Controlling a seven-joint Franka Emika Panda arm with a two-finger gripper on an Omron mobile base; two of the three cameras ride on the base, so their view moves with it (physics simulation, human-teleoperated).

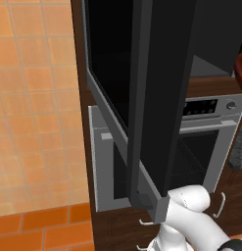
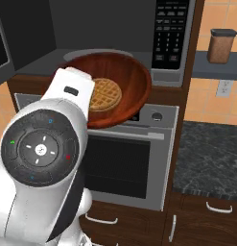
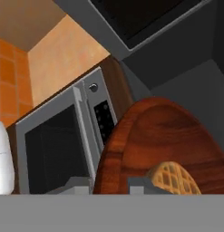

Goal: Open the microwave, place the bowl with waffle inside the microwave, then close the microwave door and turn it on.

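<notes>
1. Risk: the bowl (image 2: 121, 85) is hanging tilted at the microwave (image 2: 139, 33) mouth; a further tip is likely sending the waffle (image 2: 104, 94) sliding out.
2. Risk: the microwave door (image 1: 157, 98) is standing swung open beside the arm's path; a wide swing is risking a knock.
3. Position: the gripper (image 3: 109, 188) is clamping tight on the bowl's near rim, the bowl extending forward beyond the jaws, above the oven (image 2: 134, 158).

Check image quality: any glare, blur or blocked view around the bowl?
Left base view: open microwave door fills the centre, no glare. Right base view: evenly lit, the arm covers part of the bowl. Hand view: tilted, bowl and waffle cropped at the bottom.
</notes>
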